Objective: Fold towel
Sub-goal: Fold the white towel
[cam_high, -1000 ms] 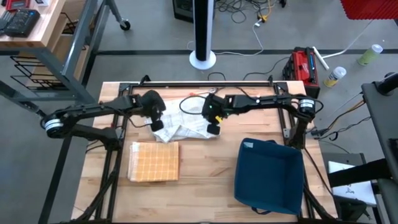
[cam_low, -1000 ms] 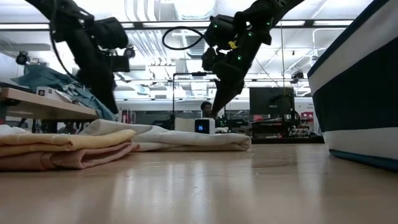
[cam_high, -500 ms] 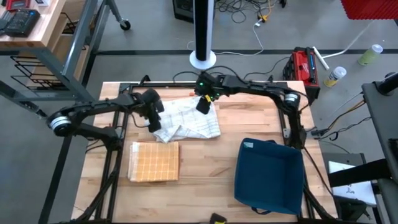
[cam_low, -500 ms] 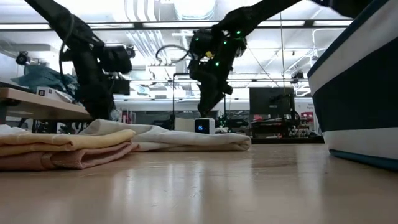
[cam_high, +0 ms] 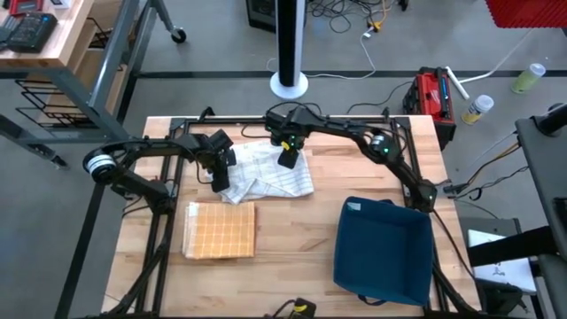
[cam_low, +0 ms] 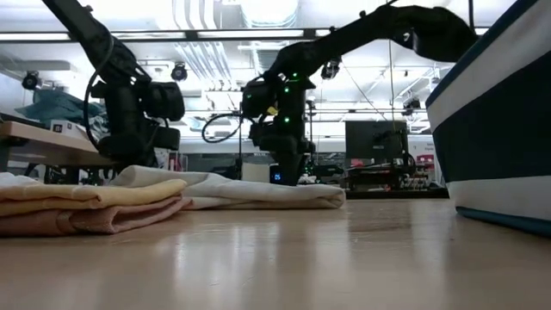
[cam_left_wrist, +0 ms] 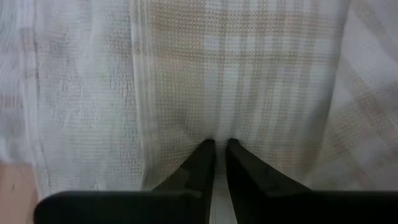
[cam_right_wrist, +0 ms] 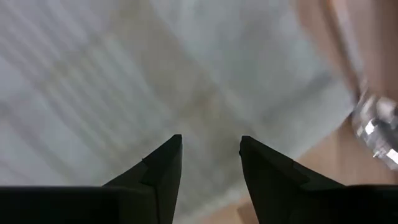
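On the desk (cam_high: 292, 248), behind a folded orange cloth (cam_high: 220, 229), the crumpled checked towel (cam_high: 266, 177) looks light and limp, best pinched at its corners; the left gripper (cam_left_wrist: 216, 148) has jaws together on its fabric, the right gripper (cam_right_wrist: 210, 152) jaws apart above its far edge.

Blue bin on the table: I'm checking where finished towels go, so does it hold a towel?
No, the blue bin shows only its bare inside, while the folded orange towel lies on the table.
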Action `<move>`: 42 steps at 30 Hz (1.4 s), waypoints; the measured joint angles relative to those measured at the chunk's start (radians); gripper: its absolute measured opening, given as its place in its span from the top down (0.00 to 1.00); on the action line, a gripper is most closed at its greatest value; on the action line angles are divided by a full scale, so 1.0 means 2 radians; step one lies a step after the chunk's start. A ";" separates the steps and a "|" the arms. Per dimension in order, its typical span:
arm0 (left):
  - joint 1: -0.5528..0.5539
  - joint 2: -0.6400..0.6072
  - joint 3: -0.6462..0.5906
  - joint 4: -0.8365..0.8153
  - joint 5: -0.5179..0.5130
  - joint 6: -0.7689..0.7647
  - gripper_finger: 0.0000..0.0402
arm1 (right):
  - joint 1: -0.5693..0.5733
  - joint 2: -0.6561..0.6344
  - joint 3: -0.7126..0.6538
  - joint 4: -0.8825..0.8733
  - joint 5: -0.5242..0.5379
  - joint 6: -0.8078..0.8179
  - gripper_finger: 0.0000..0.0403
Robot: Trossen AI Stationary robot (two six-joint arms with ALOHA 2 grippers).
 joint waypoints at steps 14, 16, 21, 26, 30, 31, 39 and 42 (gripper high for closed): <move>0.004 -0.039 -0.006 -0.007 -0.008 -0.002 0.96 | -0.001 0.016 0.048 -0.010 0.074 -0.031 0.62; 0.004 -0.039 -0.006 -0.007 -0.012 -0.002 0.98 | -0.001 0.017 0.047 -0.009 0.073 -0.037 0.62; 0.004 -0.039 -0.006 -0.006 -0.014 -0.002 1.00 | -0.001 0.019 0.036 -0.004 0.069 -0.042 0.62; 0.004 -0.039 -0.006 -0.004 -0.014 -0.002 0.99 | -0.001 0.019 0.022 -0.001 0.068 -0.049 0.65; 0.004 -0.040 -0.008 0.001 -0.014 -0.002 1.00 | -0.001 0.020 0.012 0.004 0.068 -0.062 0.69; 0.004 -0.040 -0.009 0.003 -0.014 -0.002 1.00 | -0.001 0.020 0.011 0.006 0.068 -0.064 0.71; 0.004 -0.040 -0.017 0.026 -0.080 -0.007 1.00 | -0.007 0.020 0.007 0.022 0.005 -0.086 0.98; 0.004 -0.048 -0.016 0.016 -0.097 -0.012 1.00 | -0.006 0.013 0.006 0.019 0.010 -0.085 0.99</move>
